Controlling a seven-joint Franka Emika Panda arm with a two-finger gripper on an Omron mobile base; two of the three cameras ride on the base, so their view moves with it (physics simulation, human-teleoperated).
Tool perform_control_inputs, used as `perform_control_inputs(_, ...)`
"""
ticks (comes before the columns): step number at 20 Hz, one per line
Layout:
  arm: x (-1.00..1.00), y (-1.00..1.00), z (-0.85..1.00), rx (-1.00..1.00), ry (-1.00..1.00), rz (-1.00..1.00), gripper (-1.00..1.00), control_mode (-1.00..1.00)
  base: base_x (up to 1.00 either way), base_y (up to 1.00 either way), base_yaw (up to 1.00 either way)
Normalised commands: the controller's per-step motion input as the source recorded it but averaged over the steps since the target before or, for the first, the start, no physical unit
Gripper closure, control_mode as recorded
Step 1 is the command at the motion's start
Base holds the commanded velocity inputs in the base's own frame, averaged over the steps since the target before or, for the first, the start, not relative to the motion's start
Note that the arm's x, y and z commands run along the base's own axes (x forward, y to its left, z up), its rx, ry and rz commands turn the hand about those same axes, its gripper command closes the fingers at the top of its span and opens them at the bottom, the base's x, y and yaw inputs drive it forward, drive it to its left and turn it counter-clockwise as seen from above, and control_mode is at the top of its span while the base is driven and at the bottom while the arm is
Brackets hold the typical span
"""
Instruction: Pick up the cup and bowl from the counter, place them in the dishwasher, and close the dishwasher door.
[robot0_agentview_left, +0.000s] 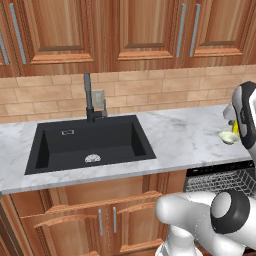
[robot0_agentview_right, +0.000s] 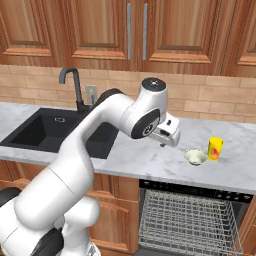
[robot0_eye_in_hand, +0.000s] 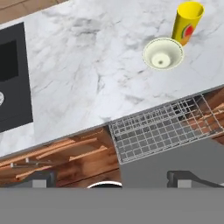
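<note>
Wide-open gripper (robot0_eye_in_hand: 112, 177) hovering above counter (robot0_eye_in_hand: 87, 74); reaching for yellow cup (robot0_eye_in_hand: 187, 22) is risking nudging the adjacent bowl (robot0_eye_in_hand: 163, 53).

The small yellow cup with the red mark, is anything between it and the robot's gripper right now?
Yes, partly. The shallow cream-white bowl sits on the marble counter just in front of the yellow cup, on the side facing the open gripper. Otherwise only bare counter separates them; coming down from above avoids the bowl.
</note>
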Motion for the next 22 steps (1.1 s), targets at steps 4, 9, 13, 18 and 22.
perform_control_inputs(4,0.00,-0.38,-0.17,0.00,-0.01,-0.13,-1.00,-1.00,0.00,0.00,0.00)
perform_control_inputs(9,0.00,-0.32,-0.30,0.00,-0.03,-0.10,-1.00,-1.00,0.00,0.00,0.00)
perform_control_inputs(13,0.00,-0.38,-0.20,0.01,-0.04,-0.09,-1.00,-1.00,0.00,0.00,0.00)
perform_control_inputs(18,0.00,-0.42,-0.01,0.08,-0.04,-0.09,-1.00,-1.00,0.00,0.00,0.00)
perform_control_inputs(22,0.02,-0.44,0.00,0.12,0.00,-0.05,-1.00,-1.00,0.00,0.00,0.00)
